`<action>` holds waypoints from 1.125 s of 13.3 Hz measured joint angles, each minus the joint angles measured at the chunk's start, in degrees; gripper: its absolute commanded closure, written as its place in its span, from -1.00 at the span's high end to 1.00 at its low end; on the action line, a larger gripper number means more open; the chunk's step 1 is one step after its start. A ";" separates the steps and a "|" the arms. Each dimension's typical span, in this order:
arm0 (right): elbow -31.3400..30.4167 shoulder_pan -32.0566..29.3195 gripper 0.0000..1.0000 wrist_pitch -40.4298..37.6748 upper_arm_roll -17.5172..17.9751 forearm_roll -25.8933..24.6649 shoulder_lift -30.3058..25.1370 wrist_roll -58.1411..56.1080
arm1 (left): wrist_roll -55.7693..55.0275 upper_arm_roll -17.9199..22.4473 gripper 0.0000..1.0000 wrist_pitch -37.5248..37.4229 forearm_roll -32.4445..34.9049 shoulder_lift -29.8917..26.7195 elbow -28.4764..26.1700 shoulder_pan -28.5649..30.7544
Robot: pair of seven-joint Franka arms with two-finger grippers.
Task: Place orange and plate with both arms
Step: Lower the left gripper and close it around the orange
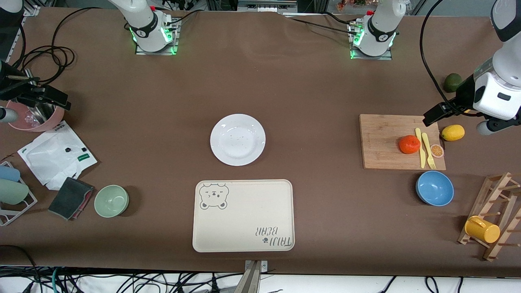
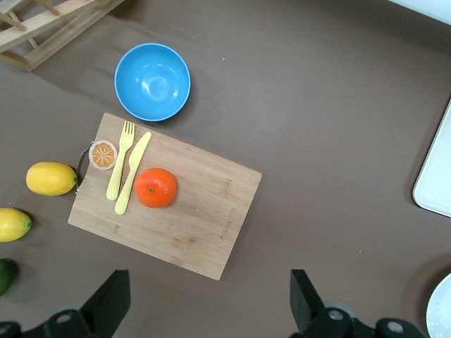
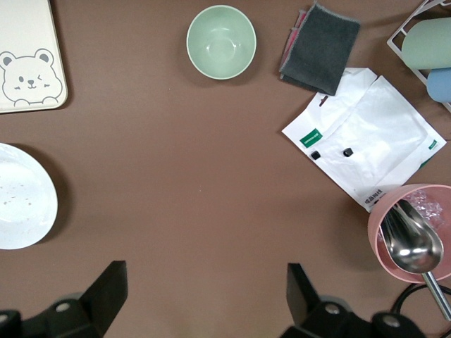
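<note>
So the small glossy red-orange orange (image 1: 409, 144) is sitting on the bamboo cutting board (image 1: 382, 142), touching a yellow plastic knife (image 1: 419, 147). Round speckled white plate (image 1: 237, 139) is lying mid-table. Left gripper (image 2: 206, 310) and right gripper (image 3: 204, 303) are both hanging spread wide, empty.

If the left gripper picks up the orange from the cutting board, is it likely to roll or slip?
The orange is round and sits loose on the flat cutting board, so a nudge would probably roll it, perhaps against the yellow knife touching it. Its skin looks slightly glossy, so it may slip under an off-centre grip. The left gripper, open, is over bare table beside the board.
</note>
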 measured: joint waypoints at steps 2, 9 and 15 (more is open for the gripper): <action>-0.01 0.00 1.00 0.00 0.00 0.00 0.00 0.00 | 0.00 -0.28 1.00 -0.12 0.00 1.67 -0.09 -0.13; -0.06 0.00 1.00 0.00 0.00 0.00 0.03 0.00 | 0.40 0.62 1.00 -3.93 1.68 14.79 -0.13 2.84; -0.08 0.00 1.00 0.00 0.00 0.00 0.04 0.00 | 8.89 0.69 1.00 -0.77 6.96 21.83 -3.93 5.71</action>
